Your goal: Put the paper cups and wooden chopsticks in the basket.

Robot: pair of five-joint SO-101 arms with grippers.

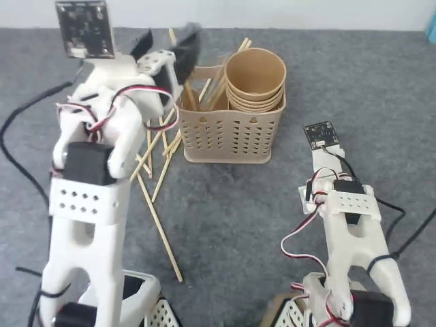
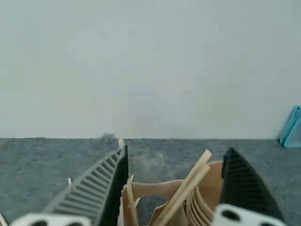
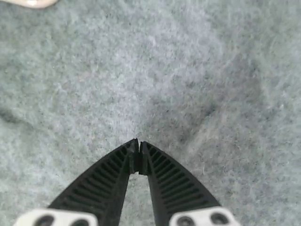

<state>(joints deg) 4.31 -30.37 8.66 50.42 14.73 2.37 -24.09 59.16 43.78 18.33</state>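
The basket holds the stacked paper cups. The left gripper hangs wide open and empty over its rim; the right gripper is closed on nothing. Loose chopsticks lie beside the basket: they look light, stiff, likely to roll, best pinched mid-stick

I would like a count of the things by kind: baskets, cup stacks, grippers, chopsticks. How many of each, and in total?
Basket: 1
Paper cup stack: 1, in the basket
Grippers: 2, left gripper open, right gripper shut
Wooden chopsticks: cannot tell; some in the basket, some on the mat, partly hidden
Total counted: 4
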